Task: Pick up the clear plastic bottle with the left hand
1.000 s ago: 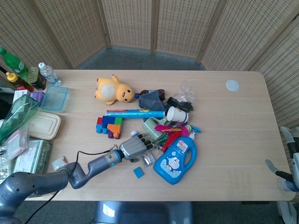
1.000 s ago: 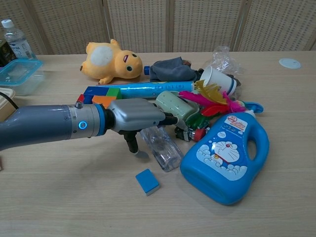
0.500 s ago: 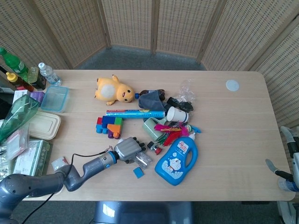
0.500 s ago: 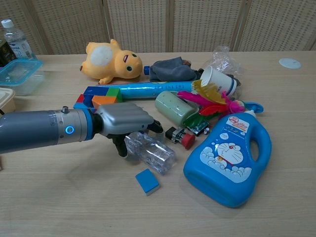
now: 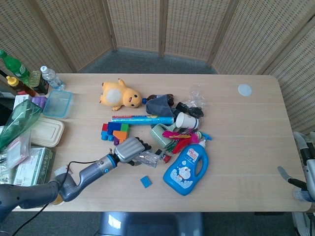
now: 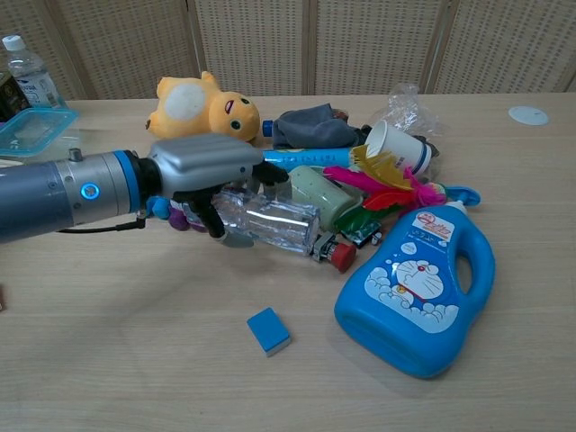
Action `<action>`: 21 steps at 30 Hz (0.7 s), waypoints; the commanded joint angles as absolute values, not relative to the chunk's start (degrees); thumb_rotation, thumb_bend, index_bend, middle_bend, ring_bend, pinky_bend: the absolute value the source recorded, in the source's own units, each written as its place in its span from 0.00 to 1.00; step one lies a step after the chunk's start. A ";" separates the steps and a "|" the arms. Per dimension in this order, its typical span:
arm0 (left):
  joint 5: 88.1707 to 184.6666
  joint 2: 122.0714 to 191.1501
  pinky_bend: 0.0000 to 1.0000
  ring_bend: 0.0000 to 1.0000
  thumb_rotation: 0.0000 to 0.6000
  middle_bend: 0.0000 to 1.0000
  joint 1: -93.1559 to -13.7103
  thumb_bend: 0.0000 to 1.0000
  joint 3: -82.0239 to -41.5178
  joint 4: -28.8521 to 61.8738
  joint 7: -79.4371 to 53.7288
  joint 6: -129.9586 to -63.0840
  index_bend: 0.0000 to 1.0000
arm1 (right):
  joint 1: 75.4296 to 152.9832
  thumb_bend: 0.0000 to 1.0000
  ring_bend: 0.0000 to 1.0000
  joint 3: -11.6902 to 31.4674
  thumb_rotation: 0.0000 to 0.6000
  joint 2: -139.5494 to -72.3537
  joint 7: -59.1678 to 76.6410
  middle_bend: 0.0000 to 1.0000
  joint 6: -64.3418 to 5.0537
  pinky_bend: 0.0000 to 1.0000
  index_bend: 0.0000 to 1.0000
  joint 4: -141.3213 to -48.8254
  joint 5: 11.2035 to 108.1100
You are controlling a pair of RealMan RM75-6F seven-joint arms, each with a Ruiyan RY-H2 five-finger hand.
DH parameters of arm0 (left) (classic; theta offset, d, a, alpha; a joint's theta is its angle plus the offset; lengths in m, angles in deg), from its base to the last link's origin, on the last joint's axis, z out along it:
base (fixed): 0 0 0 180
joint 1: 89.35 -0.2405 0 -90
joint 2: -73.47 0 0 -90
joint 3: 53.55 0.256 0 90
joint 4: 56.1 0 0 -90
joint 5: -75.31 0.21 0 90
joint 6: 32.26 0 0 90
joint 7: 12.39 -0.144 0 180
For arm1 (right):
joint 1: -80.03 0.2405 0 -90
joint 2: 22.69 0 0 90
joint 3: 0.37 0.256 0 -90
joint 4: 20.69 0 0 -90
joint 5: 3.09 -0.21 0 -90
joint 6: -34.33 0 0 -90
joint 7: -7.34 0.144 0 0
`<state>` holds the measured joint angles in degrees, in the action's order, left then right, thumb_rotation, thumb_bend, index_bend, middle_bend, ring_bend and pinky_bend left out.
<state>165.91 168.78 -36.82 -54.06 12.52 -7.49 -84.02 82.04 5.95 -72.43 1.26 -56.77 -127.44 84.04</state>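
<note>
Lifted since 0.5 s ago, the clear bottle (image 6: 270, 222) now hangs off the table in the left hand (image 6: 205, 175), which has risen and drawn back toward the blocks (image 5: 114, 132); the blue detergent jug (image 6: 416, 286) has stayed where it lay. Fingers wrap over the bottle's near end and clamp it, with the bottle lying roughly level and its far end just above a small red-capped item (image 6: 334, 253). Close behind it sit a pale green roll (image 6: 326, 193), pink feathers (image 6: 389, 186), a white paper cup (image 6: 392, 143) and a long blue tube (image 6: 310, 158). A small blue block (image 6: 268, 330) lies alone on the table nearer the camera. A yellow plush (image 6: 202, 113) sits further back. The jug's label shows a blue cartoon cat; its writing is too small to read. At the right edge of the head view the right hand (image 5: 298, 184) shows only in part, so whether it is closed or spread cannot be told.
</note>
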 commanded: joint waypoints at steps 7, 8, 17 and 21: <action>163.88 153.13 0.50 0.57 1.00 0.54 -40.08 0.31 -59.70 29.04 -10.38 -92.55 0.58 | 82.85 0.24 0.00 6.32 0.83 -72.94 0.87 0.16 -56.06 0.00 0.06 -127.37 84.20; 163.64 151.46 0.50 0.57 1.00 0.55 -40.55 0.31 -60.20 30.74 -11.01 -93.41 0.58 | 82.99 0.24 0.00 6.38 0.84 -73.07 0.89 0.16 -55.94 0.00 0.05 -127.30 84.23; 161.21 136.59 0.50 0.57 1.00 0.55 -46.92 0.31 -63.65 43.69 -15.70 -102.03 0.59 | 84.48 0.24 0.00 6.99 0.84 -74.01 0.71 0.16 -54.47 0.00 0.06 -126.60 84.09; 160.17 131.48 0.50 0.57 1.00 0.55 -50.20 0.31 -64.04 46.92 -16.11 -105.04 0.59 | 85.07 0.24 0.00 7.24 0.84 -74.36 0.60 0.16 -53.82 0.00 0.06 -126.34 83.77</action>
